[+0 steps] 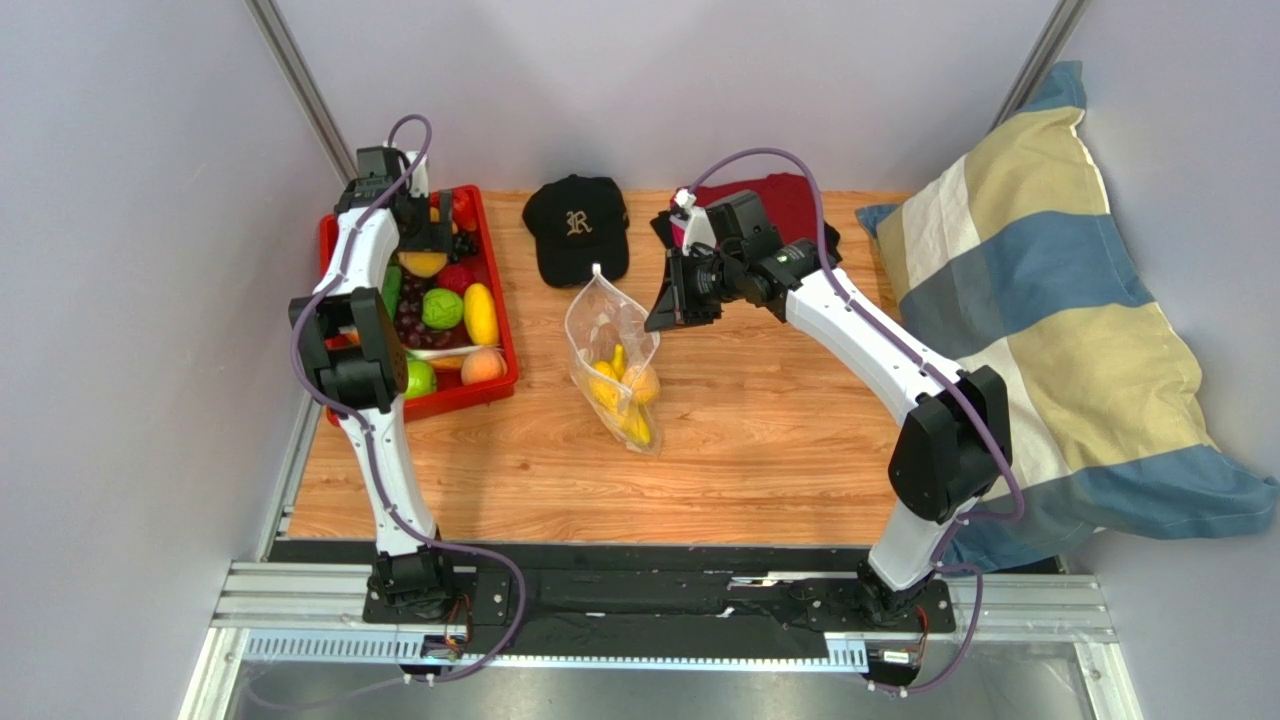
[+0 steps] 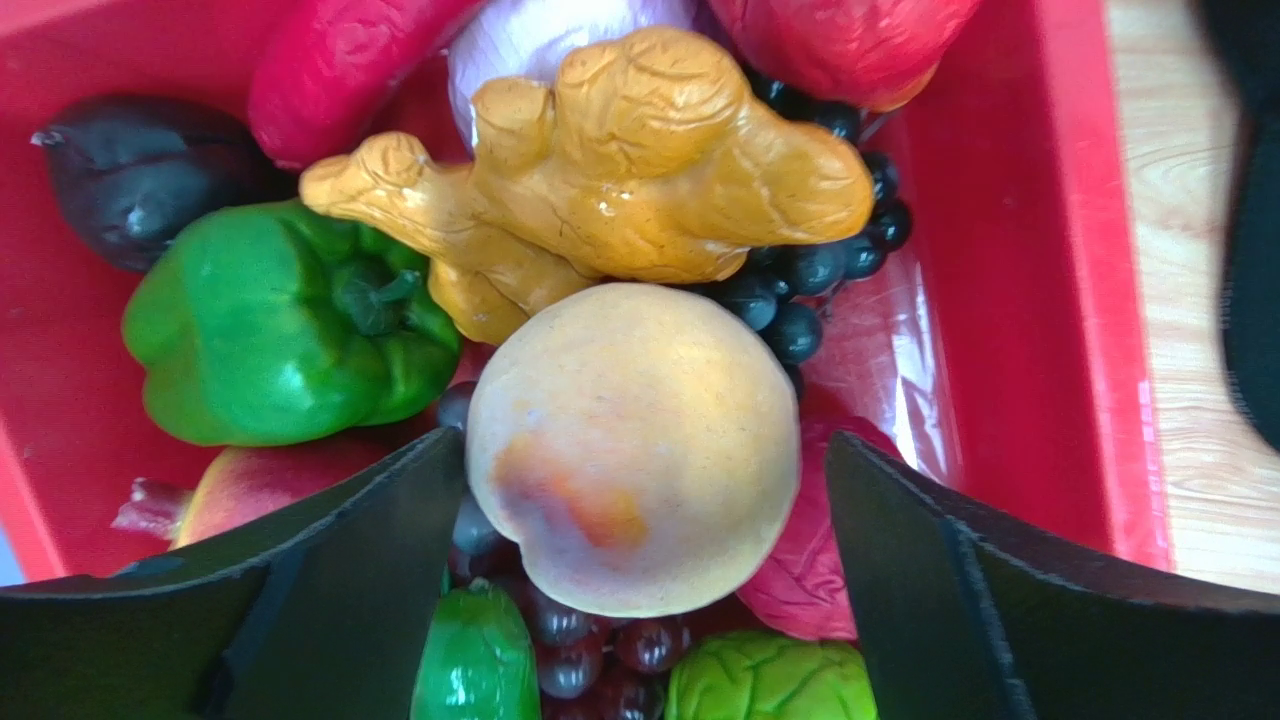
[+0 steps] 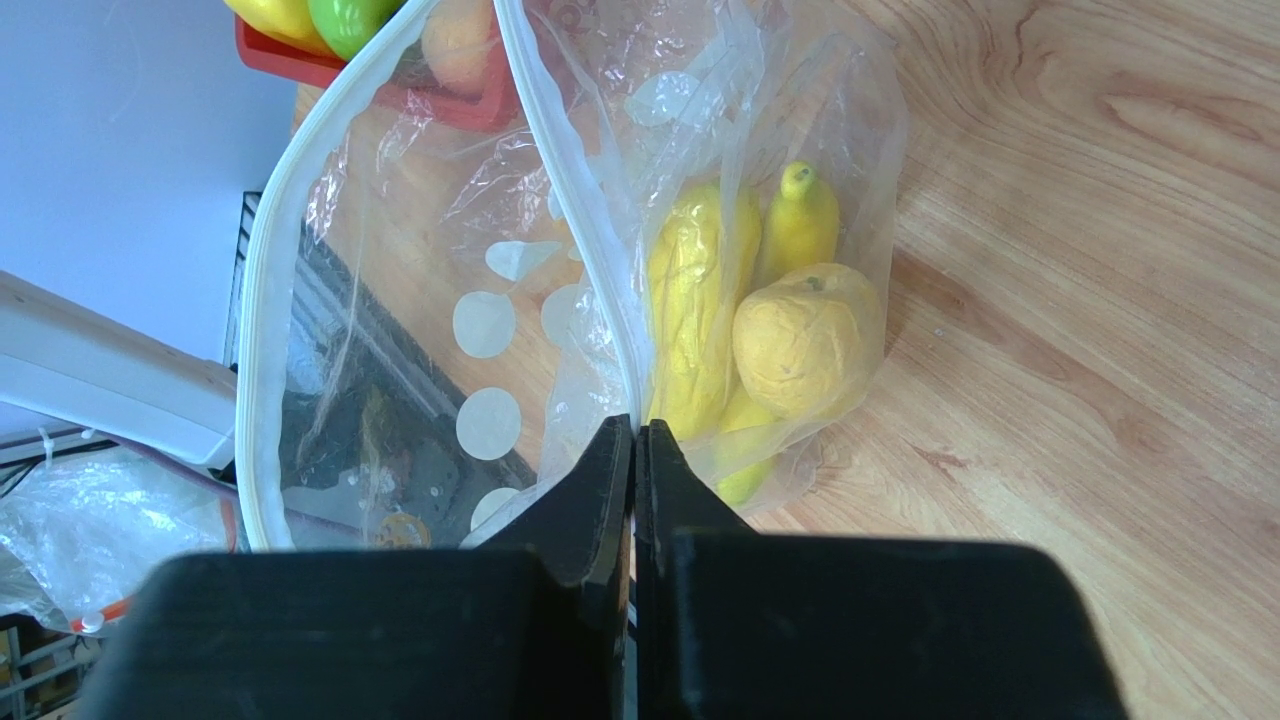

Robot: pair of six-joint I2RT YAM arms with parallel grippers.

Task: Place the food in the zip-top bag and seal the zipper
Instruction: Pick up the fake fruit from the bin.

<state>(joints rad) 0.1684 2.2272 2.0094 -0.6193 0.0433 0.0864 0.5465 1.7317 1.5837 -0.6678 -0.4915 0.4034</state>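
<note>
**Left pincer [image 2: 643, 450] poised over a peach [image 2: 631, 375] in the red tray [image 2: 1052, 300]; right pincer [image 3: 637, 450] holds the bag**

Your left pincer hangs wide open and empty, and the peach sits straight below it between the spread fingers. The peach is round, so no axis governs the closing. A ginger root [image 2: 631, 150] lies against the peach just past the fingertips, a green pepper [image 2: 271, 330] sits beside it and dark grapes [image 2: 812, 270] crowd around. Those are the likeliest things to get nipped. The zip-top bag [image 1: 613, 360] lies on the counter [image 1: 751, 450] just beside the tray, on the right arm's side, with yellow food [image 3: 796, 338] at its bottom. Your right pincer is clamped shut on the zipper [image 3: 579, 225], and the mouth stands open. A black cap [image 1: 576, 225] lies beyond the bag, probably out of the carry path.
</note>
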